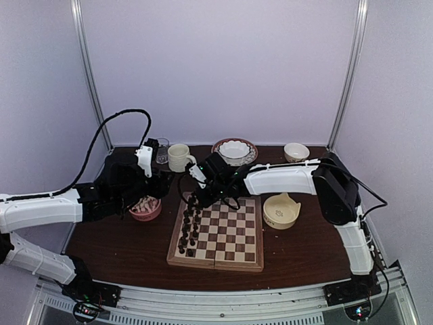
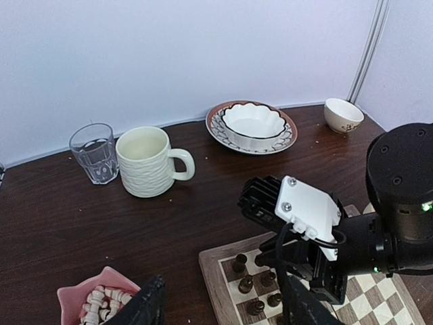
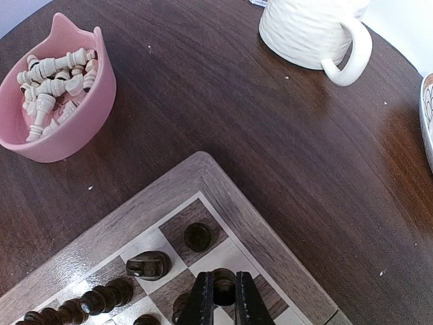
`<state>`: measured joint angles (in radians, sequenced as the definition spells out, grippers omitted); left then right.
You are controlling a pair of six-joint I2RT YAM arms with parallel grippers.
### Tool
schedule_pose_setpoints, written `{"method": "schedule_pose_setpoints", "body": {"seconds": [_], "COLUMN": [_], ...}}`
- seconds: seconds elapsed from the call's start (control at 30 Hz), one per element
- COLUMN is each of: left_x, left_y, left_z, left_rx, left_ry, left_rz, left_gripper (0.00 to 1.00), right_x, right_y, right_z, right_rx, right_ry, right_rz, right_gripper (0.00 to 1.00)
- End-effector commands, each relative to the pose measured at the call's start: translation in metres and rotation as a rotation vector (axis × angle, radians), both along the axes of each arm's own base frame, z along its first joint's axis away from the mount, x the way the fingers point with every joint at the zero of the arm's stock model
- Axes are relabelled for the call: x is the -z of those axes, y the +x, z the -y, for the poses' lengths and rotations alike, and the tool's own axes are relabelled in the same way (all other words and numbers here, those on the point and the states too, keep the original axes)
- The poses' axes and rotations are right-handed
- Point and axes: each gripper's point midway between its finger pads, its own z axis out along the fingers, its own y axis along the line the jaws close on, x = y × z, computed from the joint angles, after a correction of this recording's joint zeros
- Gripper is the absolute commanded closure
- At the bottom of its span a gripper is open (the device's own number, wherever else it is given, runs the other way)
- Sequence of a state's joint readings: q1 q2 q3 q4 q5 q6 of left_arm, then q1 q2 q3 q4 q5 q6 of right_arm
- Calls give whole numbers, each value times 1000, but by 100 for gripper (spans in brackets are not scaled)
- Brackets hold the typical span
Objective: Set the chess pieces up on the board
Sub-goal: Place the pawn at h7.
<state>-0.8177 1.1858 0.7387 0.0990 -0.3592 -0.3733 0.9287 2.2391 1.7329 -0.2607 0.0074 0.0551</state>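
The left arm's base [image 1: 86, 292] and the right arm's base [image 1: 348, 292] sit nearest, at the front edge of the table [image 1: 122, 257]. Just behind them the board [image 1: 233, 238] lies flat and open. The dark chess pieces [image 1: 189, 229] stand in two files along its left side, which is the proper starting place for one colour; the right side has no pieces yet.

The right gripper [image 3: 223, 298] reaches across to the far left corner of the board. Its fingers are closed around one dark piece [image 3: 223, 286], held upright over a square near that corner, probably to complete the inner file. Whether the piece already touches the square is difficult to say from the wrist view.

The left gripper [image 2: 226, 308] hangs with its fingers wide apart and holds nothing, near the pink bowl [image 1: 145, 210] just left of the board. This bowl contains the cream pieces [image 3: 51, 81], piled loosely, so it seems to be the next supply. Right of the board, the yellow bowl [image 1: 281, 211] looks empty.

Farthest stand a glass [image 1: 162, 150], a mug [image 1: 179, 157], a scalloped bowl on a plate [image 1: 234, 150] and a small bowl [image 1: 296, 152].
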Motion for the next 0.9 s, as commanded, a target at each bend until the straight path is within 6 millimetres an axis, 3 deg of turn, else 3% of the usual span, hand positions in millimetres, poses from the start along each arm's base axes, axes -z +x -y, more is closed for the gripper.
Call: {"method": "schedule_pose_setpoints", "body": {"seconds": [0.0,0.87], "left_x": [-4,-4], "left_y": [2,2], "left_z": [2,4], "left_rx": [5,13], "left_ry": [-11,-10], "left_rz": [8,3], "left_gripper": [41,41], "right_x": [1,1], "right_y": [5,6], "right_z": [-1,-6], "right_rx": [9,-6], "right_ry": [3,13], "right_rz": [-9,-22], "right_gripper": [99,88]}}
